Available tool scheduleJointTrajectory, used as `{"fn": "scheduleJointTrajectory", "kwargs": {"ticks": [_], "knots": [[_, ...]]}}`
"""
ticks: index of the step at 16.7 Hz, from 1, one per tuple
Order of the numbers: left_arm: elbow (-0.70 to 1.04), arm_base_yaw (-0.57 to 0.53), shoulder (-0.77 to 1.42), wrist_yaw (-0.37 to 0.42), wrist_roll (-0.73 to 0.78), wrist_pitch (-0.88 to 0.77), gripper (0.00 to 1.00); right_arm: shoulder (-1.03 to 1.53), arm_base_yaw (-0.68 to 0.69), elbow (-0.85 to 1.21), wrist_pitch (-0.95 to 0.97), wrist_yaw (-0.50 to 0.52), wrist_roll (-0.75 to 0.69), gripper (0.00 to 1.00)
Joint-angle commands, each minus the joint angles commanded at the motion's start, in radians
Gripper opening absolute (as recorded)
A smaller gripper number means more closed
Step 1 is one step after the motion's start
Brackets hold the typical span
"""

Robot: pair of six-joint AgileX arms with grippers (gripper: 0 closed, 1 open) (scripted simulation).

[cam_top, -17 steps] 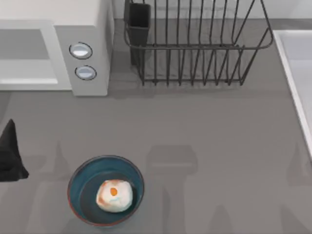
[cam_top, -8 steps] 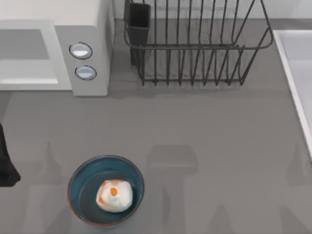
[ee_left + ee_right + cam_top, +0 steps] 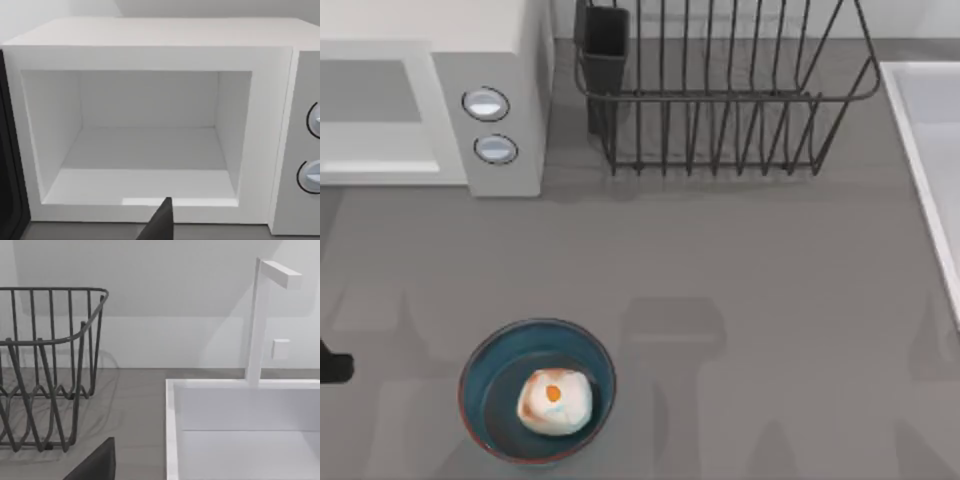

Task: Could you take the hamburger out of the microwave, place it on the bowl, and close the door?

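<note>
The hamburger (image 3: pixel 555 401) sits orange spot up inside the bowl (image 3: pixel 480 368), just right of the left claw (image 3: pixel 332 366), whose spread I cannot tell; microwave (image 3: pixel 150 45) cavity bare.

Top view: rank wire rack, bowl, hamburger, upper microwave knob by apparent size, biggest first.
1. wire rack
2. bowl
3. hamburger, sitting inside the bowl
4. upper microwave knob

The knob sits higher, so nearer the camera, yet looks smallest, so the order holds.
</note>
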State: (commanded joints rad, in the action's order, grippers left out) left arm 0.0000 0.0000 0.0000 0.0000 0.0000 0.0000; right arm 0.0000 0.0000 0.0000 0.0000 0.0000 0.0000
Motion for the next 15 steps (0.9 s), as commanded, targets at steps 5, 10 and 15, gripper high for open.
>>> {"fn": "scheduleJointTrajectory", "kwargs": {"ticks": [5,10,15], "knots": [[0.000,0.000,0.000,0.000,0.000,0.000,0.10,0.000,0.000,0.000,0.000,0.000,0.000,1.00],[0.000,0.000,0.000,0.000,0.000,0.000,0.00,0.000,0.000,0.000,0.000,0.000,0.000,1.00],[0.000,0.000,0.000,0.000,0.000,0.000,0.00,0.000,0.000,0.000,0.000,0.000,0.000,1.00]]}}
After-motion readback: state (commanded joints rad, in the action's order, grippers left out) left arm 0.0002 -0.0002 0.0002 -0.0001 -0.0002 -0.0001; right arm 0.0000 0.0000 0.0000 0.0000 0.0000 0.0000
